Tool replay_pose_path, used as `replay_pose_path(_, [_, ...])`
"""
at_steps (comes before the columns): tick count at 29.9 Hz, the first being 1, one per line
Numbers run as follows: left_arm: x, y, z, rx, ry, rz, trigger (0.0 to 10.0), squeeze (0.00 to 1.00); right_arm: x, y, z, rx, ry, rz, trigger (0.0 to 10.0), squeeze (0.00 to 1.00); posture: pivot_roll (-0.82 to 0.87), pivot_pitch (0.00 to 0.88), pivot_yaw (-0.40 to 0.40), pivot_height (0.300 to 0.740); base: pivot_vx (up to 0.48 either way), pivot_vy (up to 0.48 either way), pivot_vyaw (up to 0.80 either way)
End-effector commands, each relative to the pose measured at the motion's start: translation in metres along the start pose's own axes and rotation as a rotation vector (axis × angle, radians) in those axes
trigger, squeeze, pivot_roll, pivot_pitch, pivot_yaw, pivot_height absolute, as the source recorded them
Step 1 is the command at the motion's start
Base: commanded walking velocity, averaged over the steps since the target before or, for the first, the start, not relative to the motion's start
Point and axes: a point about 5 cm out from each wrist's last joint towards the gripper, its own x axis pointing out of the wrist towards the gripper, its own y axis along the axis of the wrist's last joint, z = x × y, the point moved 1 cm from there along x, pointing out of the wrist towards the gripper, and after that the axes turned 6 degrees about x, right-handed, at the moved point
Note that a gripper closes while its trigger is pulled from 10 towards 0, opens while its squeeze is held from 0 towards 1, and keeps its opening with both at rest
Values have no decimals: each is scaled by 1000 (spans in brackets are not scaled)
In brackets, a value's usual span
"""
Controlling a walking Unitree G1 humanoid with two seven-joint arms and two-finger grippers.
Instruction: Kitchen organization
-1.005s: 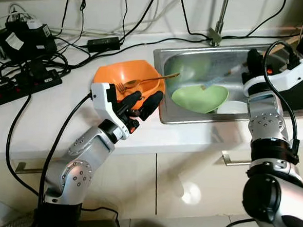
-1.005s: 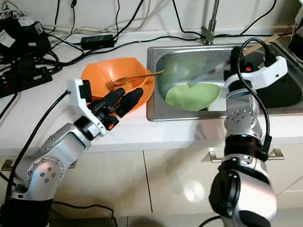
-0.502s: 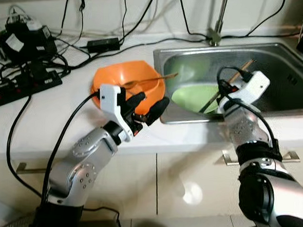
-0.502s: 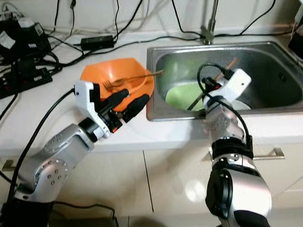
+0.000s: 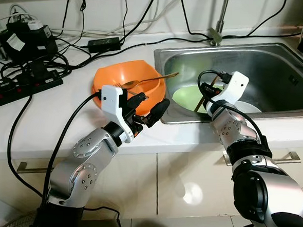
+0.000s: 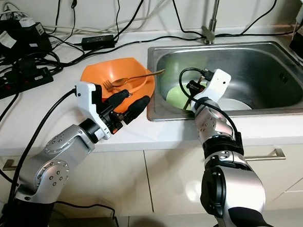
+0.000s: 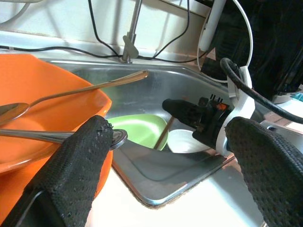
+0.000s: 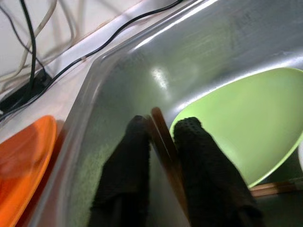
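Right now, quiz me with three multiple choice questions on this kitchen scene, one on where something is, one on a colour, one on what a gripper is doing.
1. Where is the green plate?
A. in the sink
B. on the counter
C. on the floor

2. What colour is the bowl holding the fork and spoon?
A. blue
B. orange
C. white

3. What is the right gripper doing?
A. hanging open
B. gripping the tap
C. shut on chopsticks

Answers:
1. A, the plate lies inside the steel sink.
2. B, the bowl on the counter beside the sink is orange, with fork and spoon resting in it.
3. C, the right wrist view shows its fingers closed on brown chopsticks.
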Motion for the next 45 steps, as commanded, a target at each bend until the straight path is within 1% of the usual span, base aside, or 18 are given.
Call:
replay_pose_path(1, [-1, 1, -3, 12, 24, 9, 10000, 0, 2, 2, -7, -28, 30, -9, 10000, 1000, 4, 0, 121, 740, 0, 0, 0])
replay_pose_path(8, [-1, -1, -5, 7, 39, 5, 10000, 0, 0, 0, -3, -35, 28, -19, 10000, 1000, -3, 0, 118, 740, 0, 0, 0])
replay_pose_path(9, [-1, -1, -5, 9, 44, 5, 10000, 0, 0, 1, -2, -51, 17, -10, 10000, 1000, -3, 0, 118, 740, 0, 0, 0])
replay_pose_path(10, [-1, -1, -5, 12, 49, 5, 10000, 0, 0, 8, 3, -98, -18, 34, 10000, 1000, -5, 0, 115, 740, 0, 0, 0])
replay_pose_path(14, [0, -2, -6, 18, 59, 7, 10000, 0, -2, 27, 9, -160, -67, 133, 10000, 1000, -7, 0, 112, 740, 0, 0, 0])
replay_pose_path(16, [0, -2, -6, 19, 64, 7, 10000, 0, -2, 34, 9, -182, -71, 159, 10000, 1000, -8, 0, 110, 740, 0, 0, 0])
replay_pose_path(20, [0, -3, -7, 20, 72, 7, 10000, 0, -1, 33, 6, -219, -42, 134, 10000, 1000, -11, 0, 105, 740, 0, 0, 0])
replay_pose_path(22, [1, -2, -9, 28, 89, 15, 10000, 0, 0, 27, 0, -275, -3, 107, 10000, 1000, -11, 0, 100, 740, 0, 0, 0])
replay_pose_path(27, [1, -2, -10, 29, 108, 23, 10000, 0, 0, 20, -7, -275, 37, 92, 10000, 1000, -10, 0, 97, 740, 0, 0, 0])
replay_pose_path(33, [0, -3, -13, 36, 135, 29, 10000, 0, 0, 19, -13, -334, 67, 105, 10000, 1000, -9, 0, 95, 740, 0, 0, 0])
replay_pose_path(34, [0, -2, -13, 37, 137, 30, 10000, 0, 0, 18, -15, -324, 84, 100, 10000, 1000, -9, 0, 95, 740, 0, -274, 0])
replay_pose_path(35, [0, -2, -14, 39, 139, 31, 10000, 0, -1, 17, -23, -330, 140, 94, 10000, 1000, -9, 0, 95, 740, 0, -292, 0])
replay_pose_path(36, [0, -2, -14, 39, 139, 31, 10000, 0, -1, 17, -23, -330, 140, 94, 10000, 1000, -9, 0, 95, 740, 0, -292, 0])
replay_pose_path(37, [1, -2, -14, 40, 140, 30, 10000, 0, -1, 17, -27, -348, 176, 97, 10000, 827, -13, 0, 95, 740, 0, -289, 0])
replay_pose_path(38, [1, -2, -15, 42, 142, 30, 10000, 0, -3, 15, -35, -397, 240, 101, 10000, 0, -16, 0, 95, 740, 0, -311, 0])
replay_pose_path(39, [1, -2, -15, 42, 142, 30, 10000, 0, -3, 15, -35, -397, 240, 101, 10000, 0, -16, 0, 95, 740, 0, -311, 0])
replay_pose_path(42, [2, -2, -16, 42, 147, 34, 10000, 0, -7, 10, -43, -459, 322, 95, 10000, 0, -21, 0, 95, 740, 0, -340, 0])
replay_pose_path(45, [2, -2, -16, 41, 151, 36, 10000, 0, -9, 9, -43, -458, 339, 93, 10000, 0, -21, 0, 95, 740, 0, -358, 0])
